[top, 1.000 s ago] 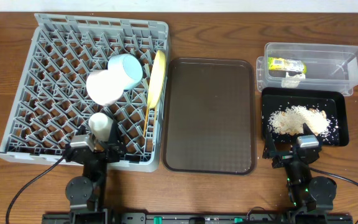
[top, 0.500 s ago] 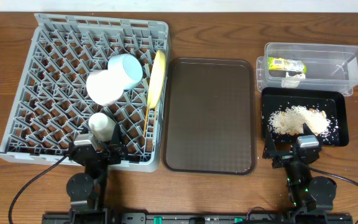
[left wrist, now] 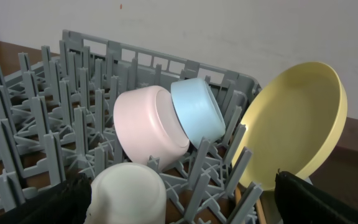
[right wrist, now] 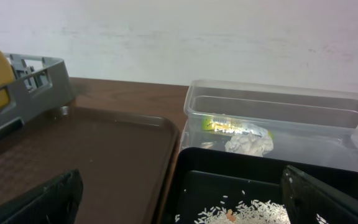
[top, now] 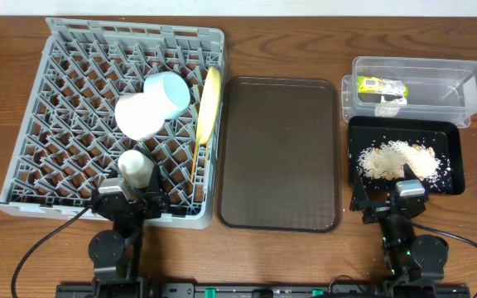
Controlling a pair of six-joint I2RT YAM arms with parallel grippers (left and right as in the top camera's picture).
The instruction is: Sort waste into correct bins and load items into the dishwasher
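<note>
At the near edge of the desk, your left pincer sits wide open with nothing in it, and your right pincer is wide open and empty too. The grey dish rack fills the left end of the desk. The small white cup lies in it just past the left pincer, close but not touching. It looks light, hard and smooth, so I think it could slip; take it by the rim. Behind it the pale pink bowl and the light blue bowl lean together, and the yellow plate stands on its edge by the rack's right wall, with the chopsticks beside it. These could chip, so go gently. Toward the right end, the rice crumbs lie loose in the black tray, just past the right pincer. The wrapper and the soft tissue lie in the clear tub by the far right corner
</note>
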